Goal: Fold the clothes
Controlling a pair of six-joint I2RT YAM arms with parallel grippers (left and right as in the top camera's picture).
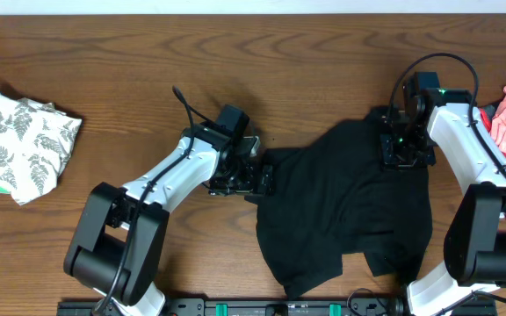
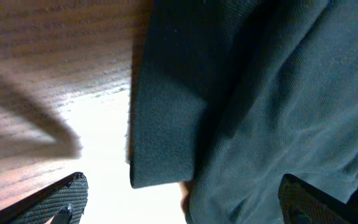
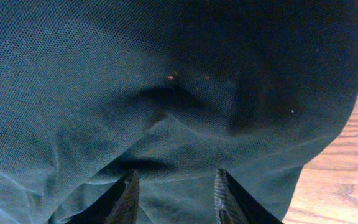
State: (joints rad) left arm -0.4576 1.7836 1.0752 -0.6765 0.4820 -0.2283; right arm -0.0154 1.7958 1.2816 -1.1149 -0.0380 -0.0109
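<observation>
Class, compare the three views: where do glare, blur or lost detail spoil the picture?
Left wrist: white glare burns out the table, the black garment is soft; right wrist: weave sharp, folds shadowed; overhead: evenly lit, garment nearly featureless.

A dark brown wooden table [image 1: 104,53] with wavy grain fills the view. A thin pale strip [image 1: 235,4] runs along its far edge. Strong light makes a white glare [image 2: 104,149] on the wood.
</observation>
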